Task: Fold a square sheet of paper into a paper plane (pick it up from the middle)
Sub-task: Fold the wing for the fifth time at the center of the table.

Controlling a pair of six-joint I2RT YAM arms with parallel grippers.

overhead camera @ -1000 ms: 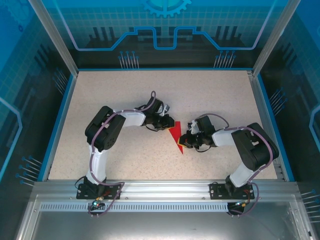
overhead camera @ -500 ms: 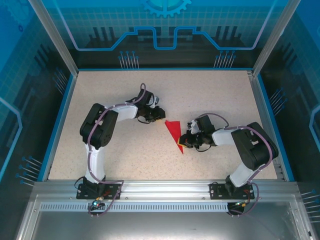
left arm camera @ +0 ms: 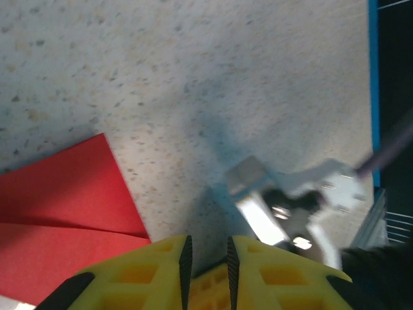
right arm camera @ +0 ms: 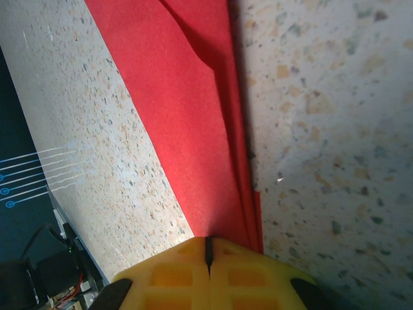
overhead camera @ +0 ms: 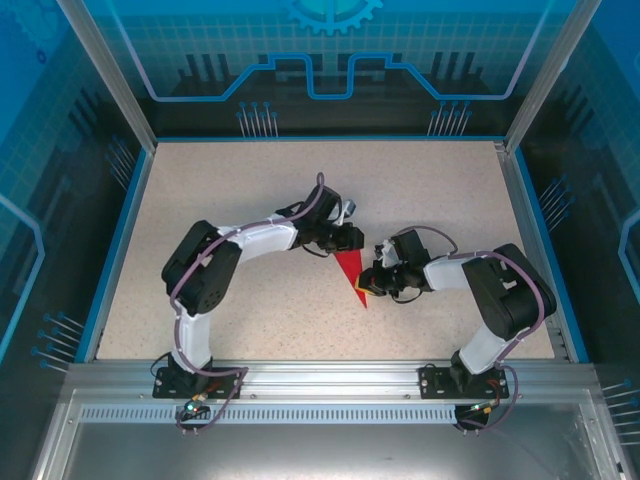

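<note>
The square sheet of paper is folded into a red pointed wedge, flat on the table, tip toward the near side. My left gripper hovers at its wide far end. In the left wrist view the paper lies left of the left gripper, whose jaws stand a little apart with bare table and the right gripper's yellow fingers seen between them. My right gripper sits at the wedge's right edge. In the right wrist view the right gripper is shut, its tips resting on the paper beside the layered fold.
The speckled table is ringed by a blue rim and metal posts. The right arm's wrist lies close ahead of the left fingers. Free room spreads left and toward the back.
The left gripper drew back to the left, away from the paper, then swung right again to the wedge's wide end. The right gripper and the paper stayed put.
</note>
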